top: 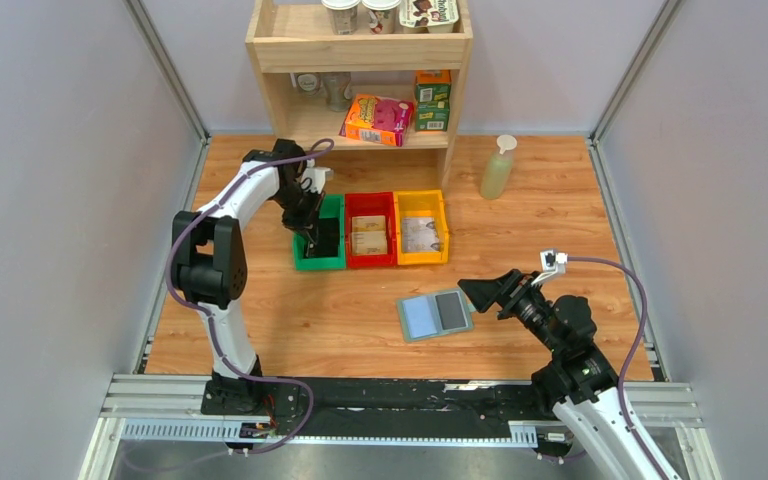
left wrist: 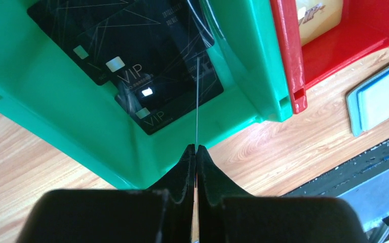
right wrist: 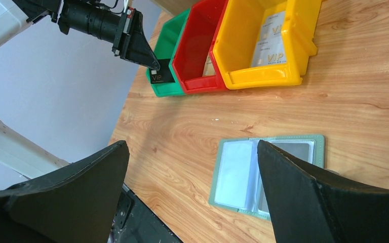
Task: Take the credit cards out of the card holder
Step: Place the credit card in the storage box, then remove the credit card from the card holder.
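Left tool (left wrist: 196, 149): closed on a black card (right wrist: 162, 77), edge-on, over the green bin (left wrist: 55, 116), which holds several black cards (left wrist: 147, 61). Red bin (top: 371, 260): two tan cards (top: 369, 236); yellow bin (top: 422, 257): two pale cards (top: 421, 234). Card holder (top: 435, 315): open flat on the counter (top: 310, 320), one dark pocket possibly still loaded; right tool (right wrist: 191, 147) gapes wide and empty just beside it.

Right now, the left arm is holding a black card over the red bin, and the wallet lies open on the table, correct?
Almost. The left gripper holds the black card over the green bin, not the red bin beside it; the right wrist view shows this plainly. The card holder does lie open on the table.
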